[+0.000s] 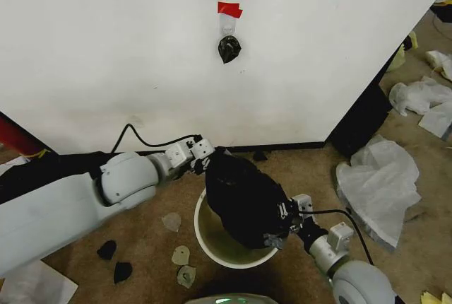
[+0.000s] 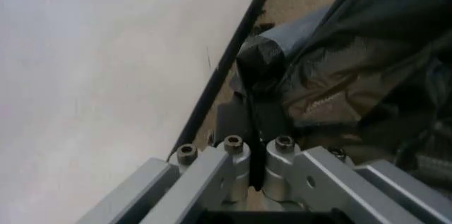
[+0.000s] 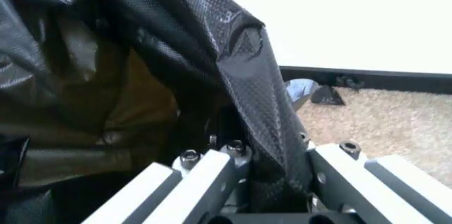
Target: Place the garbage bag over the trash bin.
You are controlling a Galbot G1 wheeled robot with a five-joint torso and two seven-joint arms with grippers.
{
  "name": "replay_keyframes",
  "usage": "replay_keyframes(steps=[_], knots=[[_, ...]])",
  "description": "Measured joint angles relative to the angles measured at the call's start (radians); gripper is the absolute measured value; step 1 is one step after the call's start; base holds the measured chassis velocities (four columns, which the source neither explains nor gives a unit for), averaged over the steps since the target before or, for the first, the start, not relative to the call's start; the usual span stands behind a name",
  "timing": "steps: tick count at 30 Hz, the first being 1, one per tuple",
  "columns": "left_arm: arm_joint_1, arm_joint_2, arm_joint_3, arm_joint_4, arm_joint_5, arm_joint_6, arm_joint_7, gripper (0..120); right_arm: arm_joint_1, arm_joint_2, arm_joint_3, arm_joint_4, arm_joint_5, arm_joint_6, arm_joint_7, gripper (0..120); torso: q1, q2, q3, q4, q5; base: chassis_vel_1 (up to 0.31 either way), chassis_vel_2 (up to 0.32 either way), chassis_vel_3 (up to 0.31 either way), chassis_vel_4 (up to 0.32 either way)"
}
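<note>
The left gripper (image 1: 201, 157) pinches the far edge of the one crinkled black plastic garbage bag (image 1: 244, 201); the right gripper (image 1: 286, 223) clamps its near edge, film bunched between its fingers. The bag hangs over the single round cream plastic trash bin (image 1: 205, 237) on the carpet by the white wall (image 1: 106, 49). Two grippers, one thin film: uneven pulling could tear it or slip it free, I'd judge.
</note>
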State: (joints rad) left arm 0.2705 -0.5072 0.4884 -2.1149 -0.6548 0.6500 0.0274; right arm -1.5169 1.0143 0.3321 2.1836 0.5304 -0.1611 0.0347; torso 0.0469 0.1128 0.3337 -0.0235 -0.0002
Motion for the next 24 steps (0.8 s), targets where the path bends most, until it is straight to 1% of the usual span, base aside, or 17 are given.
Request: replay_keyframes(steps=[2,6,13,16,17,19,20,21,22,24], knots=[[0.004,0.004,-0.004,0.003,-0.004,0.0,0.004,0,0.0,0.001,0.001,0.0,0.013,0.003,-0.001,0,0.0,0.0,0.0,-0.0001,0.0,0.0,0.0,0.0,0.0],[0.028,0.019,-0.022,0.029,-0.038,0.001,0.03,0,0.008,0.004,0.002,-0.006,0.083,0.016,-0.003,0,0.0,0.0,0.0,-0.0002,0.0,0.0,0.0,0.0,0.0],[0.052,0.02,-0.048,0.073,-0.088,0.002,0.057,0,0.023,0.008,0.001,-0.019,0.169,0.018,0.002,0,0.0,0.0,0.0,-0.0004,0.0,0.0,0.0,0.0,0.0],[0.101,0.02,-0.089,0.068,-0.137,0.003,0.026,0,0.028,0.013,0.001,-0.022,0.213,0.004,0.018,0,0.0,0.0,0.0,-0.0002,0.0,0.0,0.0,0.0,0.0],[0.129,0.017,-0.118,0.057,-0.164,0.01,-0.001,4,0.032,0.017,0.002,-0.026,0.229,-0.003,0.029,0,0.0,0.0,0.0,-0.0001,0.0,0.0,0.0,0.0,0.0],[0.143,0.015,-0.134,0.05,-0.174,0.012,-0.011,5,0.034,0.019,0.002,-0.028,0.234,-0.006,0.034,0,0.0,0.0,0.0,0.0,-0.0001,0.0,0.0,0.0,0.0],[0.175,0.008,-0.179,0.027,-0.193,0.015,-0.03,12,0.039,0.024,0.001,-0.033,0.25,-0.014,0.045,0,0.0,0.0,0.0,-0.0002,-0.0002,0.0,0.0,0.0,0.0],[0.192,0.003,-0.206,0.013,-0.203,0.016,-0.04,14,0.043,0.027,-0.001,-0.035,0.259,-0.019,0.051,0,0.0,0.0,0.0,-0.0002,-0.0001,0.0,0.0,0.0,0.0],[0.213,-0.002,-0.242,-0.005,-0.217,0.018,-0.055,20,0.048,0.034,-0.003,-0.039,0.278,-0.028,0.06,0,0.0,0.0,0.0,-0.0004,0.0002,0.0,0.0,0.0,0.0],[0.241,-0.007,-0.288,-0.03,-0.24,0.022,-0.072,26,0.056,0.041,-0.005,-0.042,0.302,-0.041,0.073,0,0.0,0.0,0.0,-0.0005,0.0004,0.0,0.0,0.0,0.0]])
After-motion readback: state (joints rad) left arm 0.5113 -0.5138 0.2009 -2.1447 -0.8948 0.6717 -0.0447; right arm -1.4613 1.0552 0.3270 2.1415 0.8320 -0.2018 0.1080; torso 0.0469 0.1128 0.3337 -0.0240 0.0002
